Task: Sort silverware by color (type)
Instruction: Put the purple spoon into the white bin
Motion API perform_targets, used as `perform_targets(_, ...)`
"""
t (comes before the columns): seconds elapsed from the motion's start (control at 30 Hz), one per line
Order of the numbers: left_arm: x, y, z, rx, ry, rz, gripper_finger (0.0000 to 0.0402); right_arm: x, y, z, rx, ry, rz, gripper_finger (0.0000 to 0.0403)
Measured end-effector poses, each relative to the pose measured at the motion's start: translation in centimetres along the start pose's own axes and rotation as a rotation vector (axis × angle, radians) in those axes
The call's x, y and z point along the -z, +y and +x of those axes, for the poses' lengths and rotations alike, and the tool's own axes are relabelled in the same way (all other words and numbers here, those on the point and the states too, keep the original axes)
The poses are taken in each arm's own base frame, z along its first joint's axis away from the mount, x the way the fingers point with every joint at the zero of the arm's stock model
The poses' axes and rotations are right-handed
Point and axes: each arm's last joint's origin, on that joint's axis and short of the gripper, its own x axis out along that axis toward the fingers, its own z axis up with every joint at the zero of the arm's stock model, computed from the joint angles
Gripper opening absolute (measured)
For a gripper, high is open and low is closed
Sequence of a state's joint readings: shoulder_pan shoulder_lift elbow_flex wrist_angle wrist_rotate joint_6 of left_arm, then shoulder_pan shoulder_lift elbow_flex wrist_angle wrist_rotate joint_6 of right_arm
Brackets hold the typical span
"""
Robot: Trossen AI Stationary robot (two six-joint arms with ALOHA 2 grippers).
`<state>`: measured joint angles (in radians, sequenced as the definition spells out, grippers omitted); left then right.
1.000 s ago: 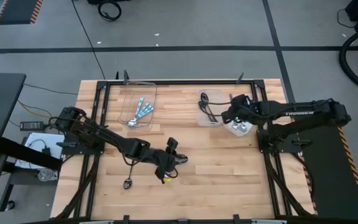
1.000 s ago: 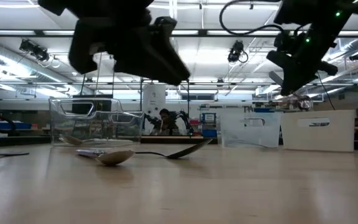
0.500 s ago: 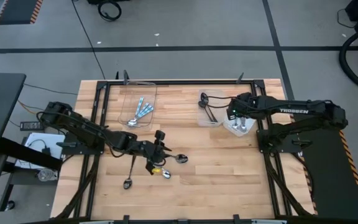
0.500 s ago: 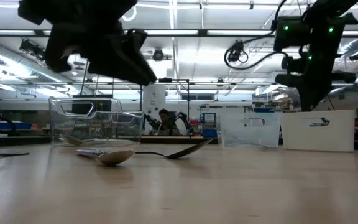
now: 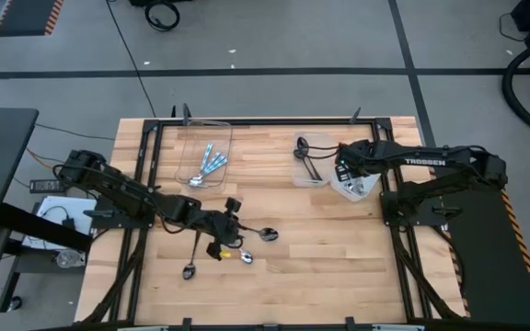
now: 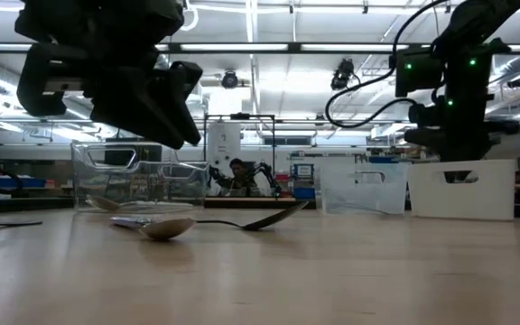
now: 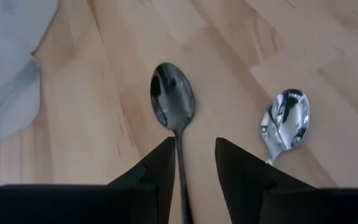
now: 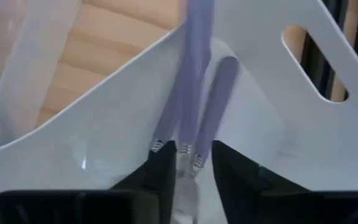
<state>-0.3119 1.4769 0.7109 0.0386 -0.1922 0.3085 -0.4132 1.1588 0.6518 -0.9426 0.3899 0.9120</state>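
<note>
My left gripper (image 5: pixel 231 235) (image 7: pixel 196 167) is open, low over the table's middle. Its fingers stand on either side of the handle of a dark spoon (image 7: pixel 173 101) (image 5: pixel 267 233) without touching it. That spoon lies flat, and a shiny silver spoon (image 7: pixel 284 123) (image 5: pixel 245 257) lies beside it. Another dark spoon (image 5: pixel 190 270) lies nearer the front edge. My right gripper (image 5: pixel 350 176) (image 8: pixel 194 168) is down inside a white bin (image 5: pixel 355 190) (image 8: pixel 104 124), letting go of a blue-handled spoon (image 8: pixel 194 68). Two more blue-handled spoons (image 8: pixel 219 93) rest in the bin. My right gripper is opening around the blue-handled spoon at its silver neck (image 8: pixel 182 163), just behind the handle. The handle (image 8: pixel 196 37) runs straight ahead of the fingers and reaches over the white bin's rim.
A clear container (image 5: pixel 208 156) near the far left holds several blue-handled spoons. A second clear container (image 5: pixel 311 164), left of the white bin, holds dark spoons. Bare wood spreads over the table's near right part (image 5: pixel 339 267).
My left gripper has drawn back toward the table's left edge, coming in behind the dark spoon's handle. My right gripper has moved down into the white bin, carrying the shiny spoon with it. The spoons on the table have not moved.
</note>
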Motion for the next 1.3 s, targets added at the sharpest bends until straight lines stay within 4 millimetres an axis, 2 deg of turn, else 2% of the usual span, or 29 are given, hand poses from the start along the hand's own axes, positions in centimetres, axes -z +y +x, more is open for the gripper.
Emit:
perform_targets(0.17, 0.6, -0.3, 0.4, 0.039, 0.048, -0.065, 0.0129, 0.0, 0.0, 0.0, -0.016, 0.014, 0.0, 0.0164)
perform_targets(0.33, 1.1, -0.8, 1.0, 0.092, 0.086, -0.105, 0.0168, 0.0, 0.1, -0.4, -0.062, 0.045, -0.018, 0.02)
perform_targets(0.47, 1.5, -1.1, 1.6, 0.129, 0.116, -0.098, 0.0189, -0.3, 0.4, -1.7, -0.105, 0.021, -0.037, 0.0208)
perform_targets(0.83, 3.1, -2.2, 3.6, 0.211, 0.208, -0.083, 0.0191, 0.2, 2.5, -6.4, -0.239, -0.196, -0.13, 0.0201)
perform_targets(1.0, 3.4, -2.4, 3.9, 0.246, 0.223, -0.055, 0.016, 1.0, 3.9, -8.1, -0.354, -0.275, -0.183, 0.0201)
perform_targets(1.23, 3.6, -2.5, 3.9, 0.269, 0.224, 0.018, 0.0061, 2.0, 5.5, -9.6, -0.506, -0.359, -0.27, 0.0201)
perform_targets(1.3, 3.6, -2.6, 3.9, 0.272, 0.233, 0.03, 0.0049, 2.2, 5.8, -9.9, -0.537, -0.375, -0.279, 0.0201)
